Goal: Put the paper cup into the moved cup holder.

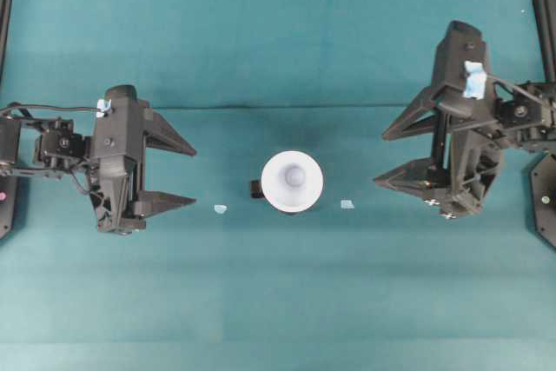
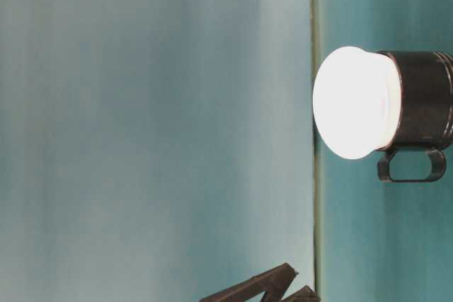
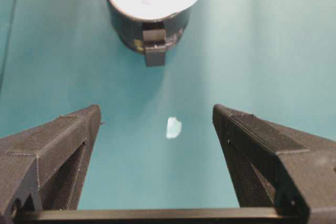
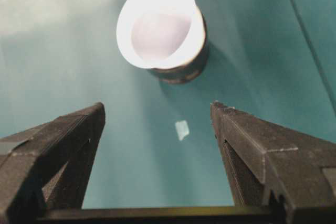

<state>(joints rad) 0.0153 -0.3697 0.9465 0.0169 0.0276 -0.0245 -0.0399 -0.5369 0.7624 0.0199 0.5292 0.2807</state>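
Note:
The white paper cup (image 1: 292,181) sits inside the glossy black cup holder (image 1: 257,188) at the middle of the teal table; only the holder's handle stub and a dark edge show from above. The table-level view shows the paper cup (image 2: 350,102) seated in the cup holder (image 2: 425,100), rim standing proud of it. The left wrist view has the holder (image 3: 149,30) ahead with its handle toward the camera. My left gripper (image 1: 193,177) stands open to the left, well apart from the cup. My right gripper (image 1: 380,160) is open on the right, also apart. Both hold nothing.
Two small pale tape marks lie on the teal cloth, one left of the cup (image 1: 220,209) and one to its right (image 1: 347,204). Black frame rails run along the left (image 1: 5,6) and right (image 1: 546,6) table edges.

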